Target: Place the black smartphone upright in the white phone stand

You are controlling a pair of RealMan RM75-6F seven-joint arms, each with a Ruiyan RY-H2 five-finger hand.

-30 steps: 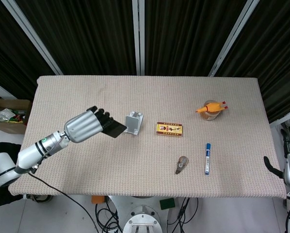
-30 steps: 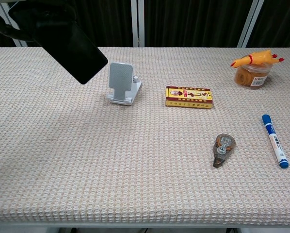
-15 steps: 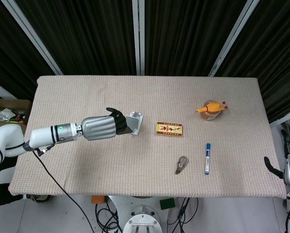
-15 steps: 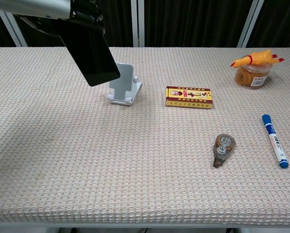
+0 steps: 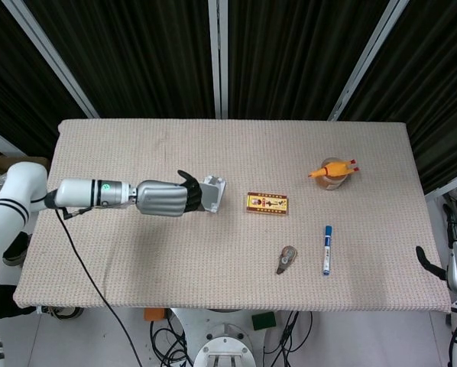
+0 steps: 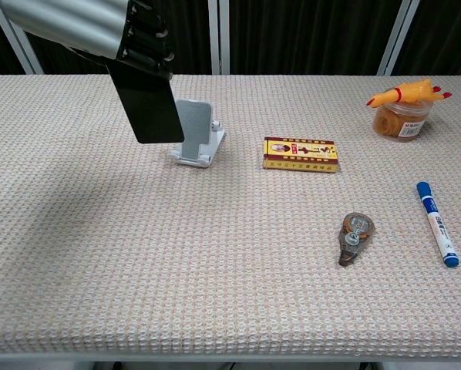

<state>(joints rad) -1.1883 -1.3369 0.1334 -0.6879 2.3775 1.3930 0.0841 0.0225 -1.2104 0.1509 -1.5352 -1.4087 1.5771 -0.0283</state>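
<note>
This looks like a robot lab, not a home. The tabletop [image 5: 137, 252] has a bumpy beige cloth over it, and black curtains [image 5: 137, 53] with shiny metal poles [image 5: 217, 53] hang behind the tabletop. Under the tabletop's front edge, lots of black cables [image 5: 167, 336] lie on a pale floor beside a round white robot base [image 5: 225, 353]. Left of the tabletop sits an open cardboard box [image 5: 14, 183] full of bits. On the tabletop lie small test things, like a rubber chicken [image 6: 406, 93] and a blue marker [image 6: 437, 223].
</note>
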